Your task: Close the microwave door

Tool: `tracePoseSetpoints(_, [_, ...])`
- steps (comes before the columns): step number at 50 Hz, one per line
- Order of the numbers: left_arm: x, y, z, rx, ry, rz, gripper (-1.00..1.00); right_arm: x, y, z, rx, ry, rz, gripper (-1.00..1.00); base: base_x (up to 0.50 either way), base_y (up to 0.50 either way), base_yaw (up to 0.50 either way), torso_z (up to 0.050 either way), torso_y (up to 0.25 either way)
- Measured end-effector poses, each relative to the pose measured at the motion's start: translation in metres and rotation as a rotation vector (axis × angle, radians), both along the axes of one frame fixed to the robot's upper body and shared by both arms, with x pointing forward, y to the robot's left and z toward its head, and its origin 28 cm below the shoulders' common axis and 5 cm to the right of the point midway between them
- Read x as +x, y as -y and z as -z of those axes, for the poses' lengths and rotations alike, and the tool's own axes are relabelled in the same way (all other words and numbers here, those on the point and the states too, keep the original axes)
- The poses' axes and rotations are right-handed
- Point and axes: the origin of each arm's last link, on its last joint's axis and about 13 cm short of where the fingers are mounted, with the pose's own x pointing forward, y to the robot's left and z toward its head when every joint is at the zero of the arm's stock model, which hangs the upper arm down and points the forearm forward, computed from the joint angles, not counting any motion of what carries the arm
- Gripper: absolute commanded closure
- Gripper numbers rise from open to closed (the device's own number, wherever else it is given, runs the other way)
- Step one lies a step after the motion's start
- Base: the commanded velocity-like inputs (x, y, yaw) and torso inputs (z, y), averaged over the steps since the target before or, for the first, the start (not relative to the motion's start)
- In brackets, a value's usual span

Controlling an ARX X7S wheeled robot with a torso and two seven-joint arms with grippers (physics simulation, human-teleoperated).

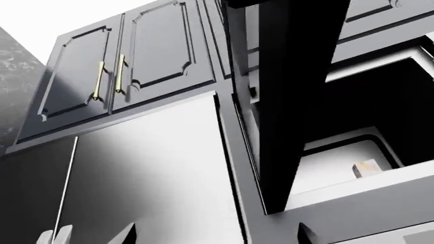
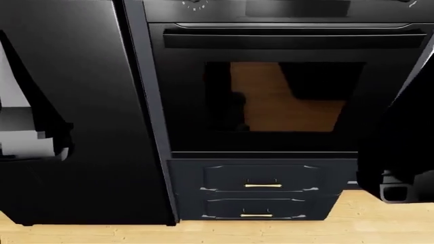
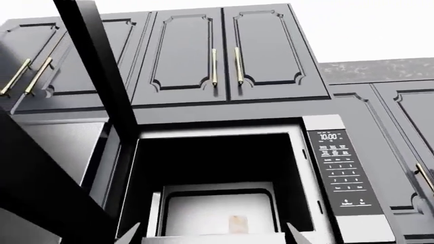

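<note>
The microwave [image 3: 217,168] sits high under the wall cabinets, and its cavity is exposed. Its black door [image 3: 101,86] stands swung outward at the cavity's left side. In the left wrist view the door [image 1: 291,101] appears edge-on as a tall dark slab, with the cavity [image 1: 379,117] behind it. My left gripper [image 1: 217,235] is open below the door's lower end, nothing between its tips. My right gripper [image 3: 211,235] is open too, below the cavity's front edge and empty. The microwave is outside the head view.
A small beige item [image 3: 237,223] lies on the microwave floor. The keypad [image 3: 339,168] is at the cavity's right. Dark cabinets with brass handles [image 3: 224,66] hang above. The head view holds an oven [image 2: 285,91], two drawers [image 2: 261,185] and a dark fridge [image 2: 101,101].
</note>
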Motion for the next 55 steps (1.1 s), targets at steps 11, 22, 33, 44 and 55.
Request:
tracePoseSetpoints(11, [-0.0003,0.0006,0.0010,-0.001,-0.002,0.002,-1.00,-0.0001,-0.0010,0.0028,0.007,-0.007,-0.007,-1.00,0.05,0.50,0.00,0.000,0.000])
tracePoseSetpoints(22, [-0.0004,0.0010,0.0012,-0.002,-0.001,0.002,-1.00,0.0001,-0.0017,0.0040,0.007,-0.010,-0.008,-1.00,0.05,0.50,0.00,0.000,0.000])
tracePoseSetpoints(33, [-0.0003,0.0014,0.0010,-0.003,0.003,0.003,-1.00,0.0003,-0.0018,0.0039,0.007,-0.010,-0.007,-1.00,0.05,0.50,0.00,0.000,0.000])
tracePoseSetpoints(44, [0.0003,0.0020,-0.0003,-0.002,0.008,0.002,-1.00,0.0006,-0.0022,0.0044,0.006,-0.012,-0.006,-1.00,0.05,0.50,0.00,0.000,0.000])
tracePoseSetpoints(55, [0.0005,0.0030,-0.0008,-0.002,0.013,0.004,-1.00,0.0010,-0.0029,0.0058,0.006,-0.016,-0.005,-1.00,0.05,0.50,0.00,0.000,0.000])
